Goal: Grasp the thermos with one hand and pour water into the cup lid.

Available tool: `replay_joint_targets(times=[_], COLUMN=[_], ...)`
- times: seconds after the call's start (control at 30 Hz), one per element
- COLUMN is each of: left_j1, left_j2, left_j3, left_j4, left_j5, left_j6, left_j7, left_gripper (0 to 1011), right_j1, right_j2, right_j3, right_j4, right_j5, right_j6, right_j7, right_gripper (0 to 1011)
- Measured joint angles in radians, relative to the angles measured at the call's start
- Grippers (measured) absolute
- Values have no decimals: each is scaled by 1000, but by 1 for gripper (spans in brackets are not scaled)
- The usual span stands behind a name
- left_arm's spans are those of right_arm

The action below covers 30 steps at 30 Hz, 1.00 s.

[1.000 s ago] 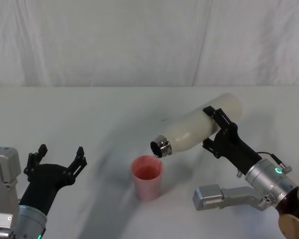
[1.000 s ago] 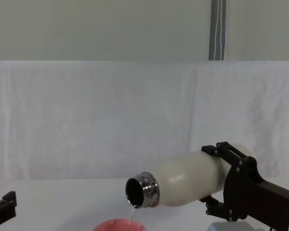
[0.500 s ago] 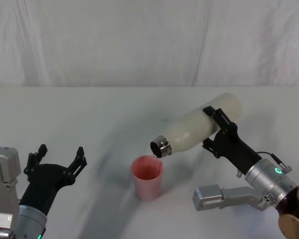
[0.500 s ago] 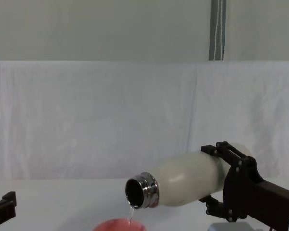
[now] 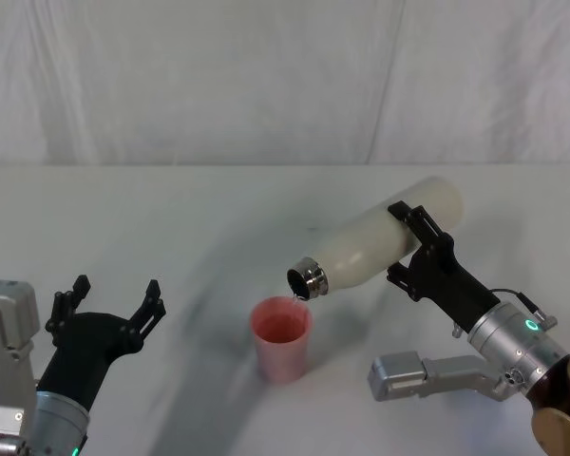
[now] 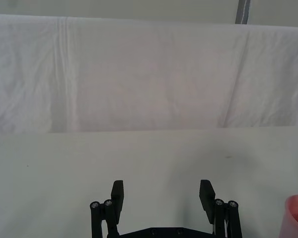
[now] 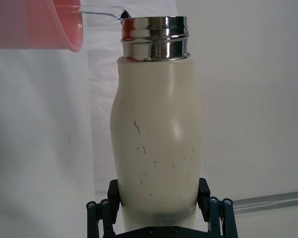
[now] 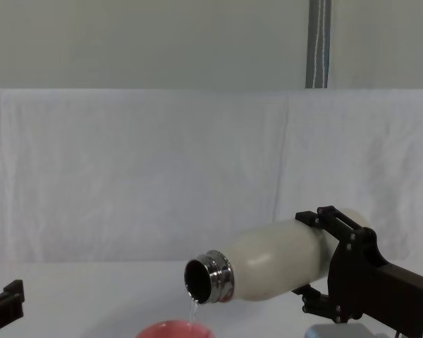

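The step in hand is the pour itself. The right claw (image 5: 410, 245) is closed around the lower body of the thermos (image 5: 375, 245), which lies tilted, nearly horizontal, w/ its steel neck lowest. A thin stream of water (image 8: 192, 310) falls from the neck into the cup lid (image 5: 281, 336), which stands upright on the table (image 5: 209, 209).

To do it well, I judge: keep the tilt small & steady, so the stream stays thin and lands inside the rim, not on the edge. The neck is above the cup lid's rim at approx. 1 o'clock in the head view, so the margin is small; a steeper tilt may throw water over the far wall. Watch the level, then roll the wrist back slowly before lifting away. The grip is far from the neck, so any wrist wobble is bigger at the mouth.

From the right claw, the cup lid lies at approx. 8 o'clock in the head view, apart from it and touching neither claw nor bottle.

The left claw (image 5: 109, 302) is idle at the cup lid's 9 o'clock, fingers spread wide, holding nothing.
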Motion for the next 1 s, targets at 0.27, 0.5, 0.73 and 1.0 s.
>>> replay_joint_targets(times=[0.27, 0.5, 0.73, 1.0], left_j1=[0, 0, 0, 0], left_j2=[0, 0, 0, 0], left_j3=[0, 0, 0, 0], left_j4=[0, 0, 0, 0], left_j5=[0, 0, 0, 0], left_j6=[0, 0, 0, 0], left_j7=[0, 0, 0, 0], left_gripper=[1001, 1001, 1001, 1001], right_j1=[0, 1, 1, 1], right_j2=[0, 1, 2, 3], right_j3=[0, -1, -2, -3], right_j4=[0, 0, -3, -5], right_j5=[0, -1, -3, -5], right_j6=[-1, -1, 0, 2], right_j7=[0, 0, -1, 0], right_gripper=[953, 953, 953, 953])
